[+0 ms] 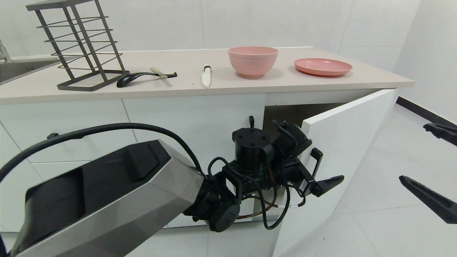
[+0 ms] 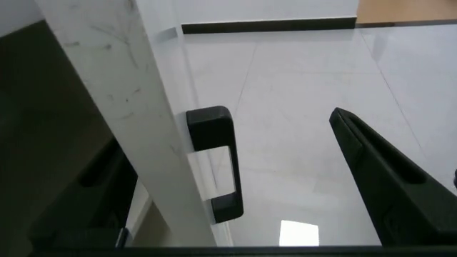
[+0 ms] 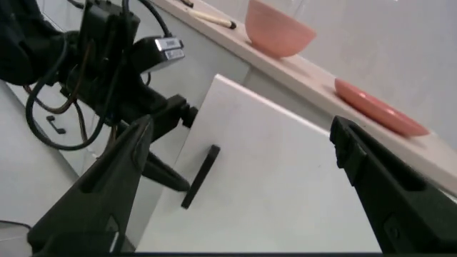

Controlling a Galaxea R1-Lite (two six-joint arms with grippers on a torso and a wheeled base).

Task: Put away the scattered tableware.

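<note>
On the beige counter (image 1: 375, 80) lie a pink bowl (image 1: 252, 61), a pink plate (image 1: 323, 66), a white knife (image 1: 206, 76), a black spoon (image 1: 132, 77) and chopsticks (image 1: 159, 72). Below the plate, a white cabinet door (image 1: 342, 142) stands swung open. My left gripper (image 1: 323, 178) is open and straddles that door's edge just by its black handle (image 1: 316, 157), one finger outside and the other behind the panel. The left wrist view shows the handle (image 2: 214, 164) between the jaws of that gripper (image 2: 225, 143). Open and holding nothing, my right gripper (image 1: 414, 152) hangs over the floor right of the door.
A dark wire rack (image 1: 82, 46) stands at the counter's left end beside a steel sink (image 1: 21, 67). Closed white drawers run under the counter. The open cabinet is dark inside. White tiled floor extends to the right, up to a wall with a black skirting.
</note>
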